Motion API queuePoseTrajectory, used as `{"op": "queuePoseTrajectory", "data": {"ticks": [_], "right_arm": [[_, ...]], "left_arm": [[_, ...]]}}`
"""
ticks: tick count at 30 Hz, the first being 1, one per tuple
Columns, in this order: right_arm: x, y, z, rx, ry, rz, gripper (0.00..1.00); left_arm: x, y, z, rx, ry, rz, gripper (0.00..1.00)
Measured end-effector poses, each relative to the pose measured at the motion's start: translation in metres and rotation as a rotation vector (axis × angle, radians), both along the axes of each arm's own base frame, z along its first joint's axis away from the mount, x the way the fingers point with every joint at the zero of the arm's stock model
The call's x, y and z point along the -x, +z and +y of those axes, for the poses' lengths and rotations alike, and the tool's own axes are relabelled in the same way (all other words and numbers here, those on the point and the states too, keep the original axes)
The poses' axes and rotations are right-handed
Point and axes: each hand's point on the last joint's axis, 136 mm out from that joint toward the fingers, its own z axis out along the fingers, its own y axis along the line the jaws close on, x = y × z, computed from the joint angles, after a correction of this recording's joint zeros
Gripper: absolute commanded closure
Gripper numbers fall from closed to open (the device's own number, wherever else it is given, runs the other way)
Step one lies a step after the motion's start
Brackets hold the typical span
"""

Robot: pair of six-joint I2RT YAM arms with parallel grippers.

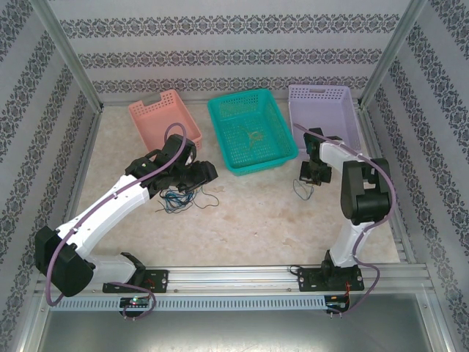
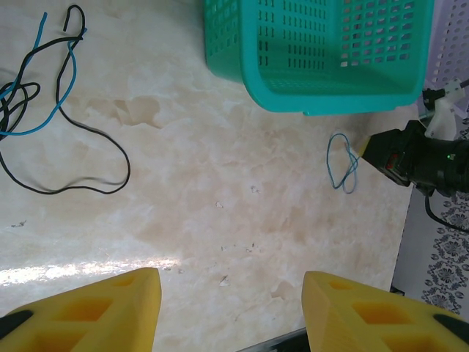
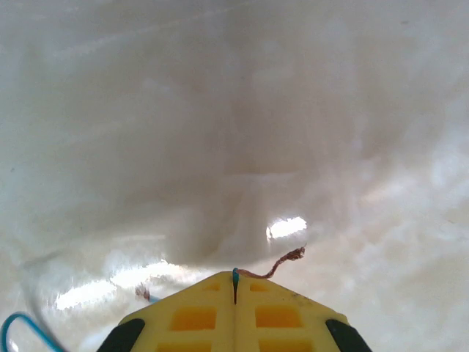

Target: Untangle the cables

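Treat the task as partly done. One blue cable (image 1: pixel 302 191) lies as a loose loop apart from the rest, at 5 o'clock from the teal basket (image 1: pixel 242 121). One end is pinched between the closed jaws of the right gripper (image 3: pixel 234 290), with bare copper strands protruding at the tips. The tangle (image 1: pixel 179 198) sits at about 8 o'clock from that basket, with the left gripper (image 2: pixel 231 312) at its 1 o'clock, jaws apart and holding nothing. In the left wrist view, count one black cable (image 2: pixel 73 193) and one blue strand (image 2: pixel 69 73) crossing each other; further strands in the tangle are too fine to count. Separating that tangle is the work left. Count three baskets: pink basket (image 1: pixel 157 114), teal, and lavender basket (image 1: pixel 322 110).
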Motion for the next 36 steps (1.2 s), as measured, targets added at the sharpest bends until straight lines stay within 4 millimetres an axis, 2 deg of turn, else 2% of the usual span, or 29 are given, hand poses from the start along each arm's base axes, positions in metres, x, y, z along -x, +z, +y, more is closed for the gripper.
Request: {"op": "queuePoseTrajectory", "data": {"ticks": [4, 13, 17, 21, 24, 27, 30, 36], "right_arm": [[0.002, 0.033, 0.002, 0.013, 0.004, -0.091, 1.0], [0.011, 0.139, 0.036, -0.085, 0.013, -0.389, 1.0], [0.003, 0.202, 0.067, -0.184, 0.087, -0.551, 1.0], [0.0, 0.27, 0.103, -0.316, 0.22, -0.74, 1.0], [0.002, 0.302, 0.124, -0.411, 0.297, -0.821, 1.0], [0.003, 0.315, 0.145, -0.495, 0.374, -0.852, 1.0], [0.008, 0.319, 0.166, -0.571, 0.449, -0.854, 1.0], [0.025, 0.319, 0.201, -0.683, 0.589, -0.832, 1.0]], "left_arm": [[0.0, 0.0, 0.0, 0.002, 0.001, -0.001, 0.47], [-0.012, 0.013, -0.014, 0.066, 0.01, -0.021, 0.4], [-0.027, 0.027, -0.029, 0.127, 0.023, -0.032, 0.33], [-0.04, 0.046, -0.039, 0.197, 0.061, -0.046, 0.18], [-0.048, 0.058, -0.045, 0.253, 0.102, -0.041, 0.17], [-0.054, 0.062, -0.051, 0.298, 0.133, -0.023, 0.19], [-0.063, 0.054, -0.058, 0.342, 0.168, 0.035, 0.27], [-0.078, 0.046, -0.045, 0.396, 0.242, 0.093, 0.42]]}}
